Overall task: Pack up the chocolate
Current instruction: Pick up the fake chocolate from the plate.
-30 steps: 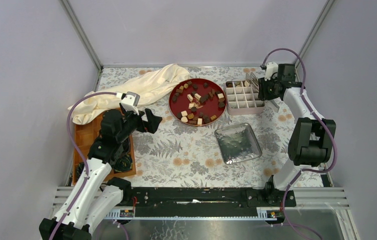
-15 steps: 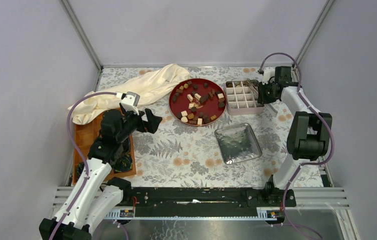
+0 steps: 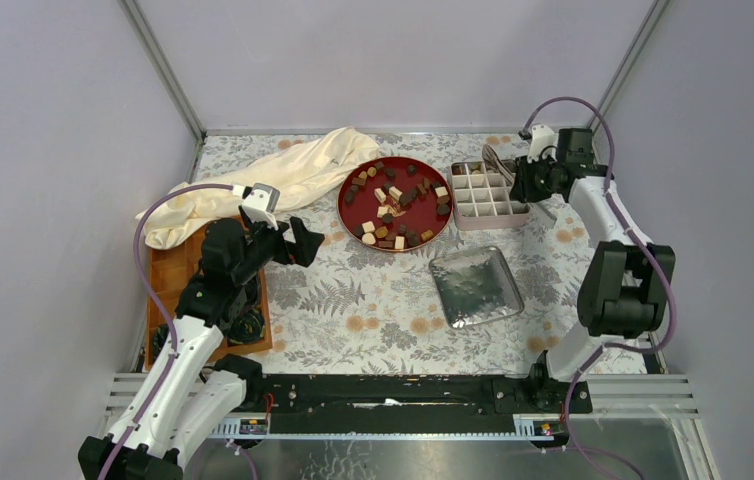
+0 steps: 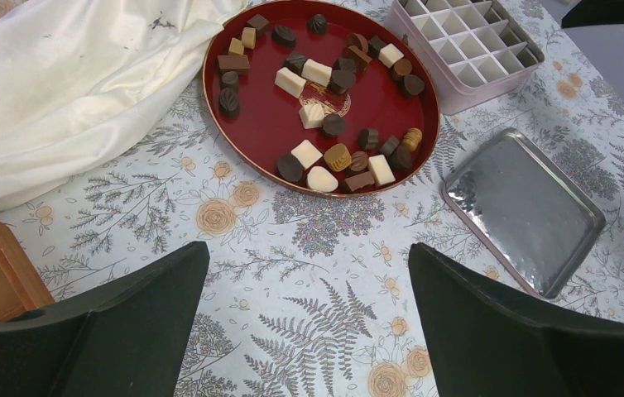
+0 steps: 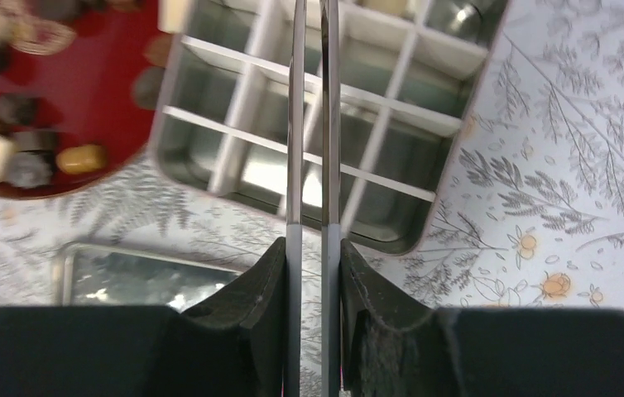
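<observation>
Right gripper (image 5: 313, 248): jaws clamped on metal tongs (image 5: 295, 124), blades nearly together, reaching over divided box (image 5: 248, 99) near worktop's far right corner. Left gripper (image 4: 307, 256): jaws spread wide, holding nothing, above worktop's left side. Chocolate (image 4: 313, 113), dark, tan and cream pieces, lay loose on round red tray (image 4: 263, 116), far centre, just left of box. Silver tray (image 3: 476, 287) nearer. Cream cloth (image 3: 273, 180) far left; wooden box (image 3: 178, 270) at left edge. Worktop (image 3: 373, 310) floral-patterned. Walls pale grey, metal frame posts in far corners.
</observation>
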Controlling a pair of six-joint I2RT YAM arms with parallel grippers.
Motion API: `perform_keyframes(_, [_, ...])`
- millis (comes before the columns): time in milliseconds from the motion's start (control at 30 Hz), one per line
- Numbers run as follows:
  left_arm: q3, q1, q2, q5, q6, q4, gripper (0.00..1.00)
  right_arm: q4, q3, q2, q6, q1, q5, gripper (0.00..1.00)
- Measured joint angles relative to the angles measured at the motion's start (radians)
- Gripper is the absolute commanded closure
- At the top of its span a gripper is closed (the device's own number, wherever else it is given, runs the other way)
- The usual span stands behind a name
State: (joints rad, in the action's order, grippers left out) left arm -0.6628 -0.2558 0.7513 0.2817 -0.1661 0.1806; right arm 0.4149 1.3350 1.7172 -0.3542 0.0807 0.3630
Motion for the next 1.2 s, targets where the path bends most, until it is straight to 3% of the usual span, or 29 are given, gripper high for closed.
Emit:
perform_keyframes(200, [0.0,0.0,0.0,0.0,0.0,0.0,0.01,-0.024,-0.027,-0.122,0.008,-0.011,0.2,0.73])
perform_keyframes(367, [0.0,0.0,0.002,-0.001,0.0,0.0,0.01,-0.026,-0.051,-0.132,-0.012,-0.108,0.278,0.72])
perform_keyframes(667, [0.0,0.0,0.008,-0.001,0.0,0.0,0.01,0.031,-0.044,-0.02,-0.07,-0.307,0.195,0.69])
perform_keyframes(1200, [0.0,0.0,0.008,-0.001,0.0,0.0,0.01,0.089,0.014,0.086,-0.09,-0.354,0.02,0.57])
